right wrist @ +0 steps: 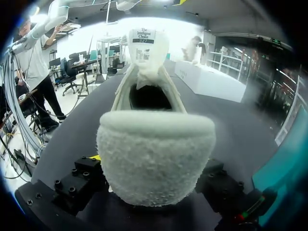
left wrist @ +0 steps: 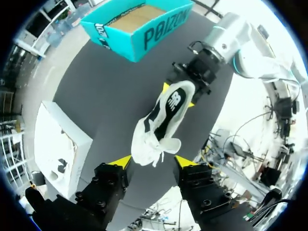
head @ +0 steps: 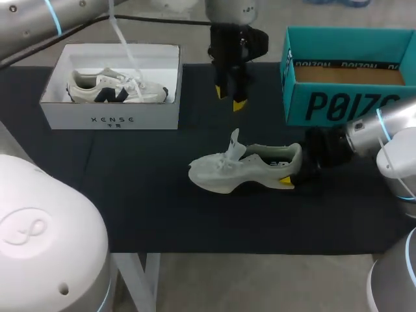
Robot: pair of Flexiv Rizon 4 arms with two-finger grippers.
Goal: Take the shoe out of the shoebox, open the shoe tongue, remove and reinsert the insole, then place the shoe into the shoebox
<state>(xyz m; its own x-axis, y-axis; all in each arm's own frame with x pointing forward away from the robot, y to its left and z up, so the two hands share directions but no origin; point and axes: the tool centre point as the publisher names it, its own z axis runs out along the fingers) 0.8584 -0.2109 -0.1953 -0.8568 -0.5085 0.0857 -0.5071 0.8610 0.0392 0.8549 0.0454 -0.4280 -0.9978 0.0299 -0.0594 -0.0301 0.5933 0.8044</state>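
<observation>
On the dark mat (head: 149,201), between the two boxes and touching neither, the off-white shoe (head: 240,170) stands on its sole. Its toe points toward the white box (head: 110,117) and its heel toward the teal box (head: 338,104), which is the nearer of the two. My right gripper (head: 291,171) comes in low from the teal box's side and pinches the heel. From my left wrist the two yellow tips show pressed against either side of the heel, and from the right wrist the fuzzy heel collar (right wrist: 156,154) fills the space between the fingers. The tongue (head: 235,142) stands up from the laces, and past it the shoe's mouth is a dark opening with a white logo showing inside. My left gripper (head: 230,97) hangs above the mat behind the shoe, fingers spread with nothing between them and touching nothing. In its own view the shoe's toe and laces (left wrist: 161,144) lie below the gap between the two yellow tips. The white box sits at the mat's far left corner and holds a second shoe (head: 117,88), cream with dark patches, lying along the box. The teal box is open on top, with its brown inside showing.
</observation>
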